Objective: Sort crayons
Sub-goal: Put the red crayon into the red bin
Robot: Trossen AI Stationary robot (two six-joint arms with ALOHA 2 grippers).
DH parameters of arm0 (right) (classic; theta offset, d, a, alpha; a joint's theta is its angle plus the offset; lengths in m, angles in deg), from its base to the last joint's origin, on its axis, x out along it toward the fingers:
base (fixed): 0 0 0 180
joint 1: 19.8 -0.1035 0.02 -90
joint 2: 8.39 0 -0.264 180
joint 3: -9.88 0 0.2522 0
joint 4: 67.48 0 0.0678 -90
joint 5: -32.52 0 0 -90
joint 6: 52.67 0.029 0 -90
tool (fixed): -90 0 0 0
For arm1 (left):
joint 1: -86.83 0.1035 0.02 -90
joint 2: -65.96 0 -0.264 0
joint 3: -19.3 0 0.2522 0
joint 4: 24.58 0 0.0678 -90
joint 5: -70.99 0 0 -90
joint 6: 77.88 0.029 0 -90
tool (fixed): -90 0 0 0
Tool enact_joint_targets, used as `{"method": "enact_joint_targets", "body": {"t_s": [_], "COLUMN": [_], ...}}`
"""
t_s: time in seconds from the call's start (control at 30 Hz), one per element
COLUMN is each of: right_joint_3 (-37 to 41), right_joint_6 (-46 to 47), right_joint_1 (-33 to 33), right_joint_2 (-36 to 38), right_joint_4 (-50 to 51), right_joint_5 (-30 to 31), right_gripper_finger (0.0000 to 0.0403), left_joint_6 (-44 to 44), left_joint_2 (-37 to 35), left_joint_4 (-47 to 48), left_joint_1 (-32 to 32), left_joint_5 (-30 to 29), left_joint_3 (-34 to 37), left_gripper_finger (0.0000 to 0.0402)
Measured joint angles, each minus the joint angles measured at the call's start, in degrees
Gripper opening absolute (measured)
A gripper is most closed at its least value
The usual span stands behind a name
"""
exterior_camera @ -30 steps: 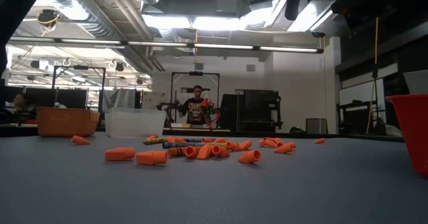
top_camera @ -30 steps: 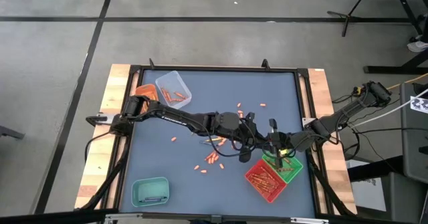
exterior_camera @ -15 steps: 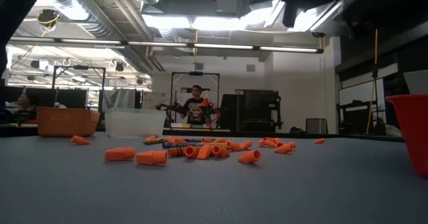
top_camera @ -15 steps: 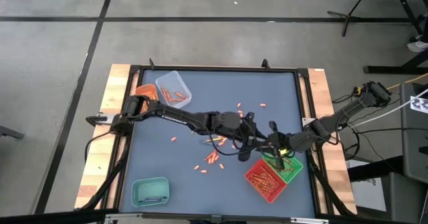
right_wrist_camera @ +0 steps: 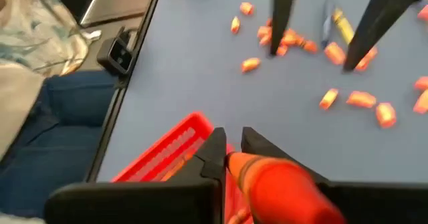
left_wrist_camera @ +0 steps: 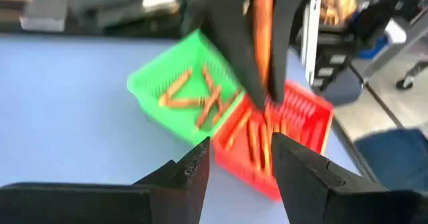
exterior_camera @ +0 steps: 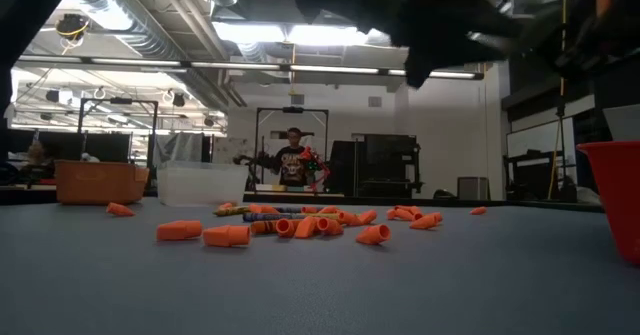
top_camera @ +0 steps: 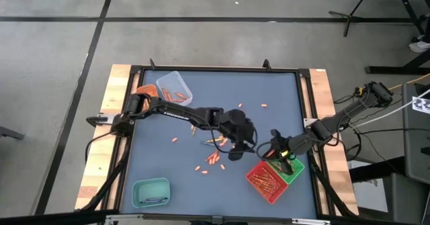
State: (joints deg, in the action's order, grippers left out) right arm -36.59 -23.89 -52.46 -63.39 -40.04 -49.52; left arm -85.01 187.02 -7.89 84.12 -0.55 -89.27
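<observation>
Right gripper [right_wrist_camera: 231,154] clamps orange crayon [right_wrist_camera: 274,180]; left gripper [left_wrist_camera: 241,160] partly open, empty.

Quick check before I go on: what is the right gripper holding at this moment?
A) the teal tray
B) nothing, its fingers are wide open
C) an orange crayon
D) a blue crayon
C: in the right wrist view the right gripper is shut on an orange crayon, above the red tray.
</observation>
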Motion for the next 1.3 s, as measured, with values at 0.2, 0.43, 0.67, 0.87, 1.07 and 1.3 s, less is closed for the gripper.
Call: {"method": "enact_joint_targets", "body": {"t_s": [0.2, 0.43, 0.67, 0.87, 1.07, 1.3], "right_joint_3": [0.0, 0.0, 0.0, 0.0, 0.0, 0.0], "right_joint_6": [4.1, 13.0, 15.9, 15.9, 15.9, 16.3], "right_joint_1": [-0.1, -2.9, -8.1, -8.6, -8.6, -8.6], "right_joint_2": [-0.8, -5.8, -11.4, -13.0, -13.2, -13.2], "right_joint_4": [-0.2, -1.4, -8.0, -9.8, -9.7, -9.7], "right_joint_5": [-4.9, -6.7, -8.2, -8.2, -8.2, -8.2], "right_gripper_finger": [0.0016, 0.0036, 0.0033, 0.0033, 0.004, 0.0112], "left_joint_6": [0.2, 3.3, 5.0, 4.7, 2.4, -2.4], "left_joint_2": [0.0, 0.0, 0.0, 0.0, 0.0, 0.0], "left_joint_4": [10.4, 21.4, 26.4, 28.2, 33.9, 43.2], "left_joint_1": [0.3, 0.0, -0.1, -0.1, -0.2, -0.8], "left_joint_5": [0.4, -0.1, -1.5, -1.9, -5.5, -6.4], "left_joint_3": [0.0, 0.0, 0.0, 0.0, 0.0, 0.0], "left_gripper_finger": [0.0143, 0.0143, 0.0144, 0.0144, 0.0144, 0.0144]}}
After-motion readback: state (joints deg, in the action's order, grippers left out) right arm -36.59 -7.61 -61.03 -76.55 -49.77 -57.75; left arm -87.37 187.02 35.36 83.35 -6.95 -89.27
